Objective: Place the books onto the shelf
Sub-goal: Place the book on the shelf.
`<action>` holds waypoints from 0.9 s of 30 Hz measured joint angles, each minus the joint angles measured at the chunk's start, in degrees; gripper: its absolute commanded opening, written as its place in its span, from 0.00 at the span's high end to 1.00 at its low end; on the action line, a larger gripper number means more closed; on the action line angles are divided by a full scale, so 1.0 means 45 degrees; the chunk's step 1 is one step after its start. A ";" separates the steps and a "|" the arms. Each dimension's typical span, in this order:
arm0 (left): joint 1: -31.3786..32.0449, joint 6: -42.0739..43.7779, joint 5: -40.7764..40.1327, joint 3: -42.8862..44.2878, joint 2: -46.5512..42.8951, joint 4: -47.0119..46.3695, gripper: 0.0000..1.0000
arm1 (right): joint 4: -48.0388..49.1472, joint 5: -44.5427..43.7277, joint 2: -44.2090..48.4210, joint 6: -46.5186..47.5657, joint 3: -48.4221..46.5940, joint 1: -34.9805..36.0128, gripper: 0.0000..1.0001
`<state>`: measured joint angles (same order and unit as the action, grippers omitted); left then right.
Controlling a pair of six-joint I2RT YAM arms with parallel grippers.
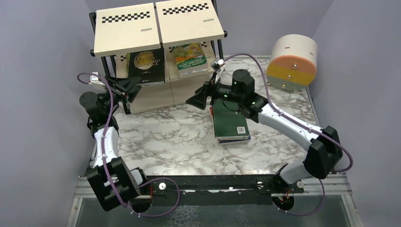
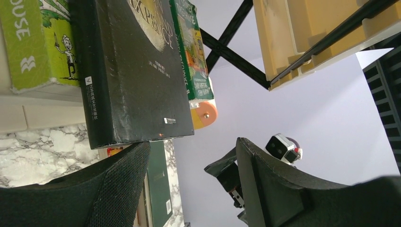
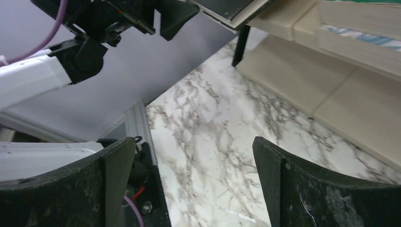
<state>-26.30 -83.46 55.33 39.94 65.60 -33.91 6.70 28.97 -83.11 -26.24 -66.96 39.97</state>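
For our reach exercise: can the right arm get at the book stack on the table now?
Probably yes: the book stack lies just beneath its wrist, nothing on top, and the right gripper is open and empty.

Pale lilac-grey walls (image 1: 42, 56) on three sides; white marble-veined tabletop (image 1: 165, 137); soft even light.

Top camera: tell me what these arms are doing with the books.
Three books already lie on the black-framed beige shelf: a black book with a gold title, a lime-green book and a green cartoon-covered book. The left gripper hovers open and empty by the black book. The right gripper, open and empty too, hangs before the shelf; a stack topped by a dark green book waits on the marble table.
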 measured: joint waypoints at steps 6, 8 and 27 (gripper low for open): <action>0.0000 -0.0034 -0.0097 0.0000 -0.0029 -0.0083 0.41 | 0.1957 0.1161 -0.1749 -0.1938 -0.0617 0.0369 0.07; 0.0000 -0.0049 -0.0126 0.0000 -0.0058 -0.0087 0.41 | 0.2433 0.1365 -0.2336 -0.2395 -0.0981 0.0461 0.07; 0.0000 -0.0078 -0.0262 -0.0063 -0.0165 -0.0272 0.41 | 0.3793 0.0617 -0.5100 -0.2059 -0.4299 0.1443 0.08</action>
<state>-26.30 -83.81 54.15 39.66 64.86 -35.14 23.77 31.75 -106.06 -35.51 -86.30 46.46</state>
